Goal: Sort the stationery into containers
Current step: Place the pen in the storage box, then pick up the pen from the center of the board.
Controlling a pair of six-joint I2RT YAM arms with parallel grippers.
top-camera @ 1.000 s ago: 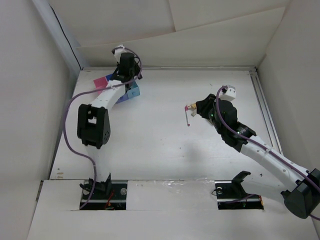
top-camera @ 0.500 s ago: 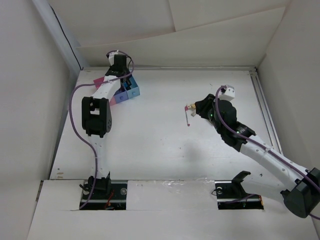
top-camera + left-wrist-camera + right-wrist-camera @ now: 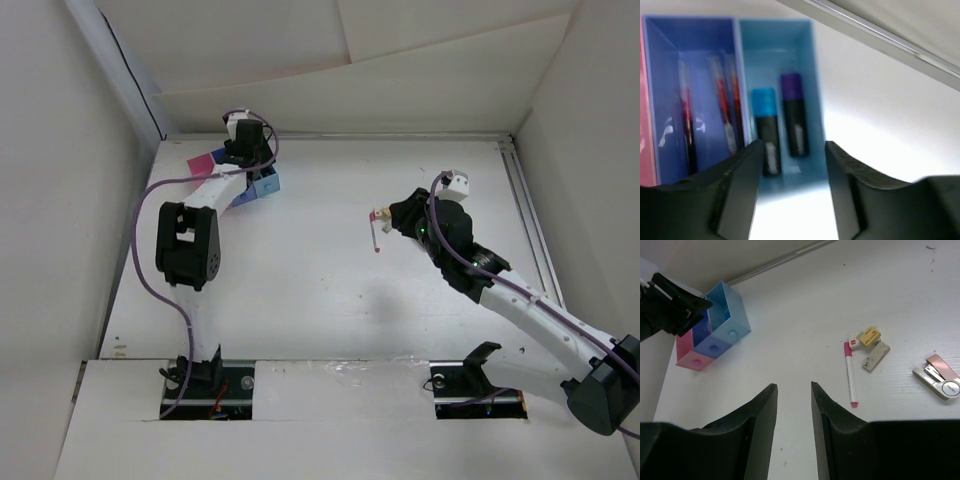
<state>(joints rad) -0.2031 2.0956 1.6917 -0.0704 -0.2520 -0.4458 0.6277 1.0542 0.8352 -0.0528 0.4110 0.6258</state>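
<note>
The left hand (image 3: 793, 149) hovers over the containers (image 3: 266, 186) at the far left of the surface (image 3: 790, 330). Its fingers are spread with nothing between them. In the left wrist view the purple-blue bin (image 3: 695, 35) holds three thin red pens (image 3: 722, 120) lying lengthwise. The light blue bin (image 3: 775, 37) beside it holds a blue-capped marker (image 3: 767, 130) and a purple-capped marker (image 3: 794, 115) side by side. Only a sliver of the pink bin (image 3: 644, 125) shows at the frame edge, and its contents cannot be made out. The right hand (image 3: 793, 387) hangs above the middle of the surface, well apart from the containers, its fingers parted and empty. Beyond it a pink-and-white pen (image 3: 850, 372) lies flat on the surface. A yellow eraser (image 3: 869, 335) sits just beside the pen's far end, touching a grey eraser (image 3: 876, 355). A stapler (image 3: 940, 381) lies farther to the right.
</note>
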